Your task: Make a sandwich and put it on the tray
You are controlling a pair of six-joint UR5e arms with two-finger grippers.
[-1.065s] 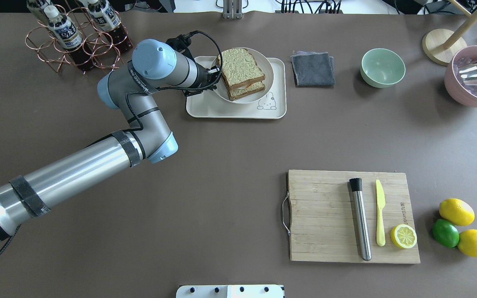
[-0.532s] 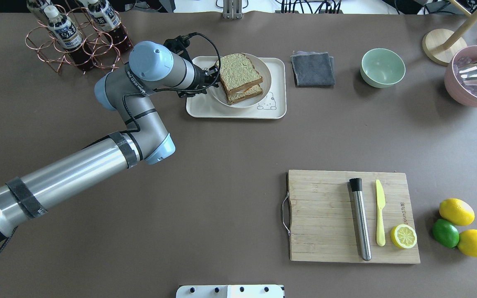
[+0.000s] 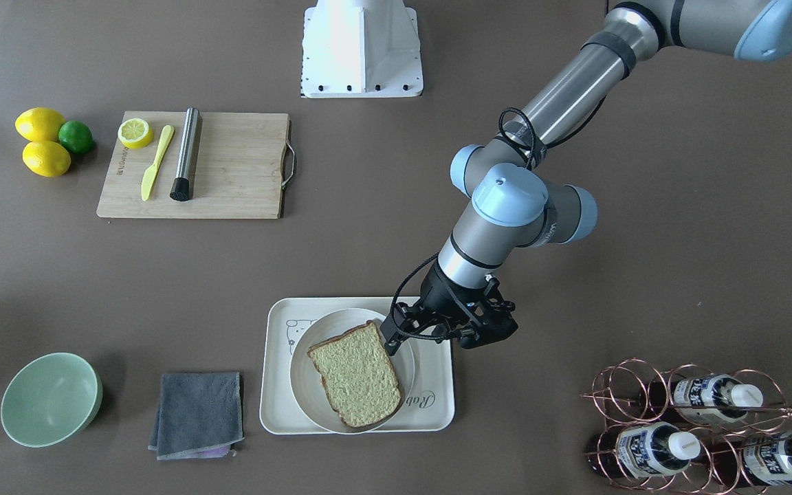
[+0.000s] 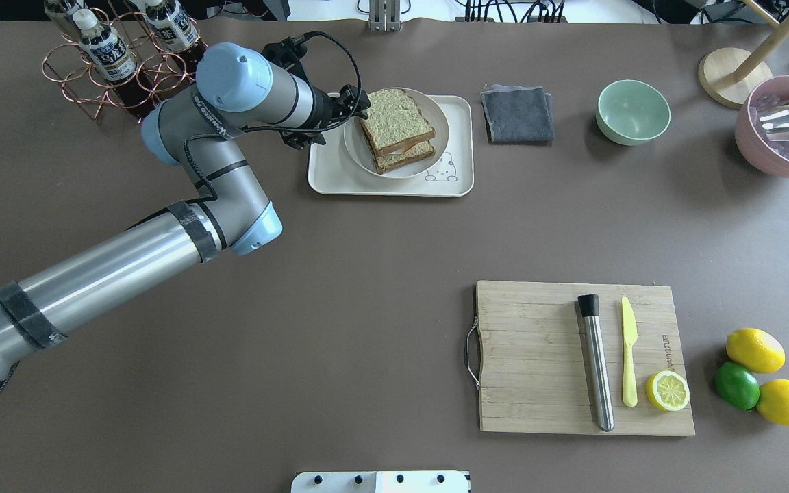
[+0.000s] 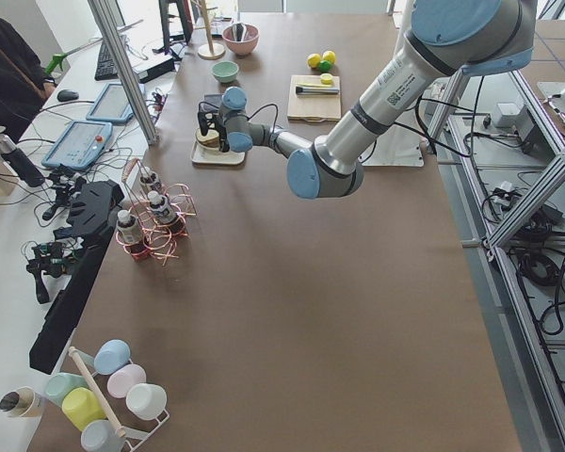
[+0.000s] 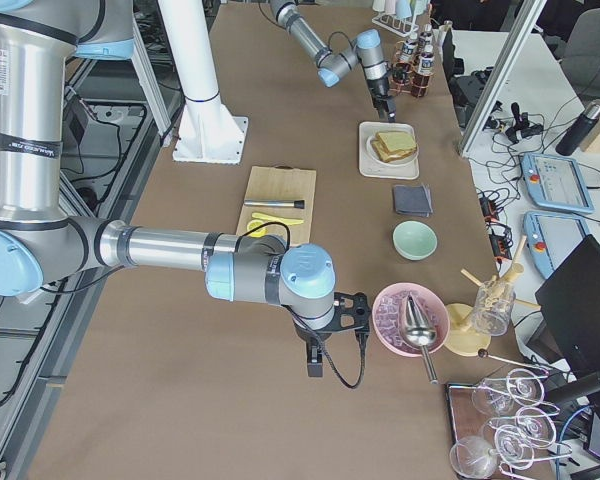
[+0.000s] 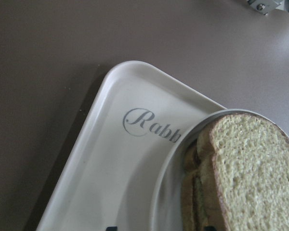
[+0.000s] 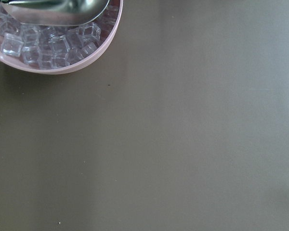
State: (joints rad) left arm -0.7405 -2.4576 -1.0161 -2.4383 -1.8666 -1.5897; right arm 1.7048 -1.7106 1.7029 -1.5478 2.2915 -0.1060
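We cannot see the egg inside the sandwich (image 4: 396, 122) on the plate (image 4: 441, 130) on the tray (image 4: 329, 171), long axis roughly near-to-far — left gripper (image 4: 359, 104) spread beside it, right gripper (image 6: 315, 362) open up near the pink ice bowl.

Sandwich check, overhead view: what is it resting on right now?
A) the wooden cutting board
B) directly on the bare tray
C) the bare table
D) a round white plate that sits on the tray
D: the sandwich lies on the round white plate, and that plate sits inside the cream tray, well away from the cutting board.
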